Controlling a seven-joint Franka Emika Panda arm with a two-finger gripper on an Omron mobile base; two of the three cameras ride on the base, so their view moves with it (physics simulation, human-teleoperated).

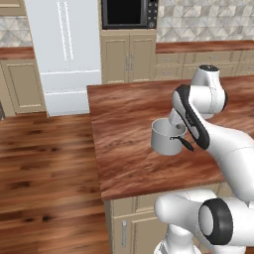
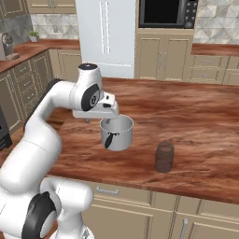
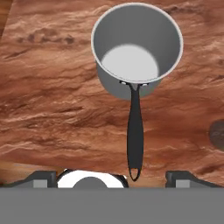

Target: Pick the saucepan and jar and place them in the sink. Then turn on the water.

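The saucepan (image 1: 167,137) is a silver-grey pot standing upright on the wooden island counter (image 1: 129,109), its thin black handle (image 3: 135,135) pointing toward the robot. My gripper (image 2: 111,120) hangs just above the pot's near rim and handle. It is open, with the fingertips (image 3: 43,178) spread wide on either side of the handle's end and nothing between them. The jar (image 2: 164,157), a small brownish glass cylinder, stands on the counter to the right of the pot, near the front edge; its edge shows in the hand view (image 3: 217,134). The sink and the water are out of view.
A white fridge (image 1: 64,44) and a built-in dark oven (image 1: 129,14) stand at the back wall, with beige cabinets (image 2: 205,70) along it. The island's left edge (image 1: 95,144) drops to the wooden floor. Broad counter stretches behind the pot.
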